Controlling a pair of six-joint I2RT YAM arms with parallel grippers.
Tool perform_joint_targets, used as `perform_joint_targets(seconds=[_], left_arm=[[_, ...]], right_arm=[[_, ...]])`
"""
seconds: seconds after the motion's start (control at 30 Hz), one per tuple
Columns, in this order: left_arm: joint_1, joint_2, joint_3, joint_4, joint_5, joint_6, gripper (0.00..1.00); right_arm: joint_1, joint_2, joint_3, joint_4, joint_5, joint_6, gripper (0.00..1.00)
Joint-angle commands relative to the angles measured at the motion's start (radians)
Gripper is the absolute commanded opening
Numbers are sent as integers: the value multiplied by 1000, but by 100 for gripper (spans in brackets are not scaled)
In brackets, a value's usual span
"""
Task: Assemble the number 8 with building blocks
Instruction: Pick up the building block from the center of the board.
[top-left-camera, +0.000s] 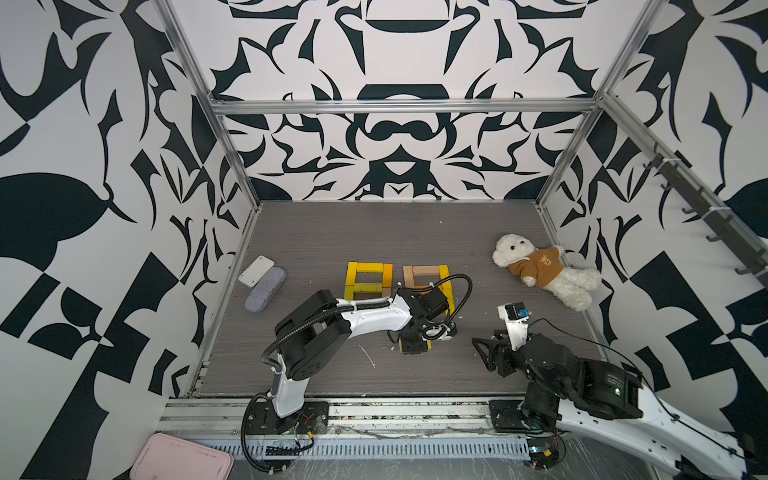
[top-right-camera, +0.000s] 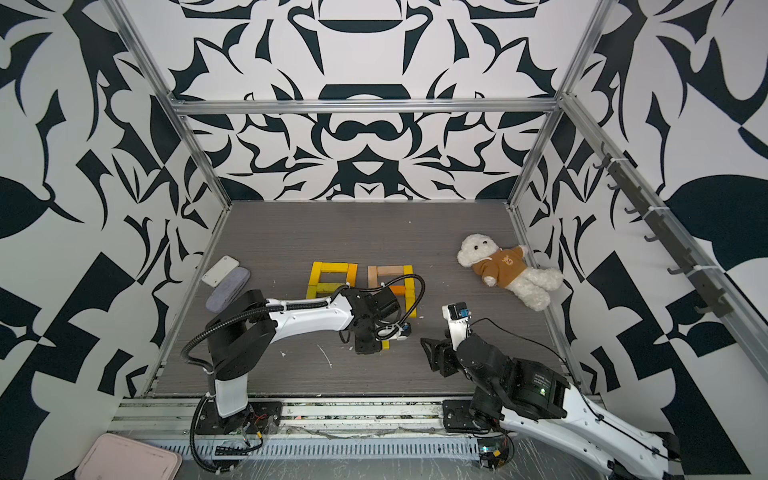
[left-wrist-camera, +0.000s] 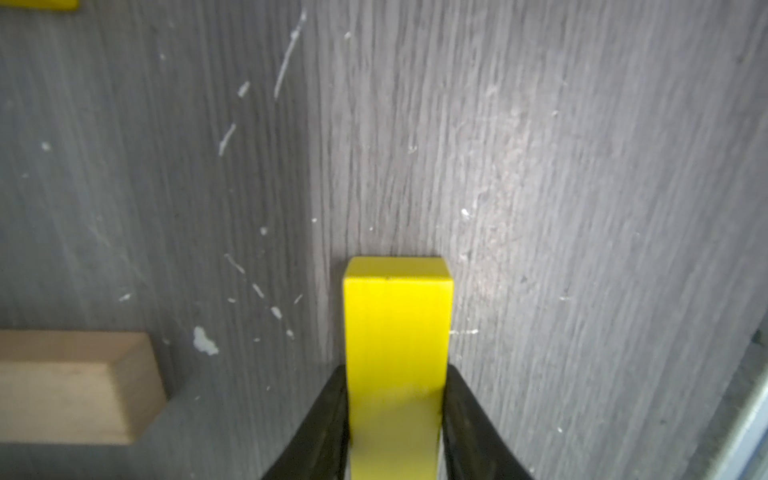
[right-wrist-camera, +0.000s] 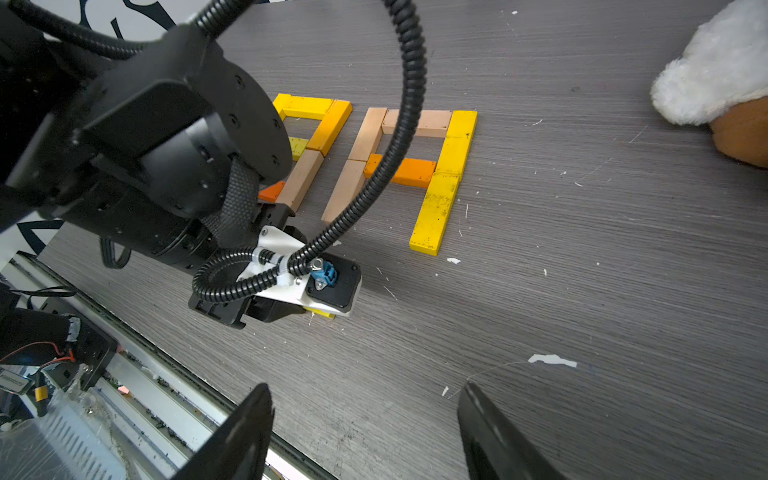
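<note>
Step in hand, as judged: pick-up of the closing piece. Note the left gripper clamped on the long sides of one yellow block, low over the table near the middle of its front edge. Cannot tell whether lifted clear. Note the right gripper spread wide and empty, nearer the front-right corner.

Next, probably: carry the block toward the back edge, keep it crosswise and lay it flat across the open foot of the tan-and-yellow figure, ends touching both lower uprights. Keep clear of the yellow upright to avoid nudging it.

Count as follows.
- Held: one block.
- Tan-and-yellow figure at table centre: six blocks, namely three tan, two yellow, one orange.
- Neighbouring yellow figure, toward the left edge: at least six, lower part hidden by the arm.
- Elsewhere: one plush bear by the right edge, two flat cases by the left edge.
</note>
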Motion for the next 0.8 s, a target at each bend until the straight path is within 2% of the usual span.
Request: perform_joint_targets(seconds=[0.0,0.3,0.53,0.77], left_arm=[[-4,10,31,-24,-10,10,32],[31,4,130,-63,-4,24,30],[59,54,211,-68,-37,74,30],[84,100,292,-66,-23,107,31]], right_arm=[[-3,-14,31,9,26,-4,72],[-3,-37,31,1,42,3,71],[-3,-47,28,-3,55,10,71],[-3,-45,25,-5,57,14,71]])
